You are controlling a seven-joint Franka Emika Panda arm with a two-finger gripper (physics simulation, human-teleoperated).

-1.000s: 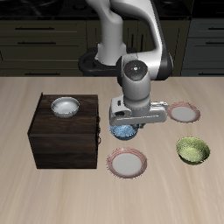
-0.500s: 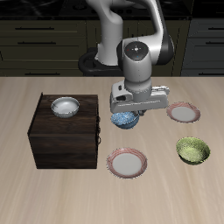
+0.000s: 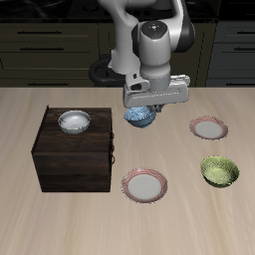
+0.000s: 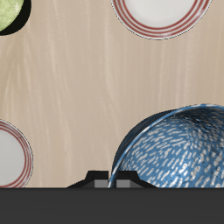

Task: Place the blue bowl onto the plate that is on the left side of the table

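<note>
The blue bowl (image 3: 140, 118), blue with white speckles, hangs tilted from my gripper (image 3: 145, 108), which is shut on its rim and holds it above the table. In the wrist view the blue bowl (image 4: 175, 149) sits close under the gripper (image 4: 118, 180). The plate on the left side of the table (image 3: 209, 127) is white with a red rim and lies flat, apart from the bowl. It also shows in the wrist view (image 4: 7, 156).
A second red-rimmed plate (image 3: 145, 184) lies farther back on the right side of the table and shows in the wrist view (image 4: 162, 12). A yellow-green bowl (image 3: 219, 171) sits beside it. A dark wooden cabinet (image 3: 75, 157) carries a grey-white bowl (image 3: 74, 122).
My gripper has risen and moved toward the table's back with the blue bowl in it; the bowl has left the tabletop.
</note>
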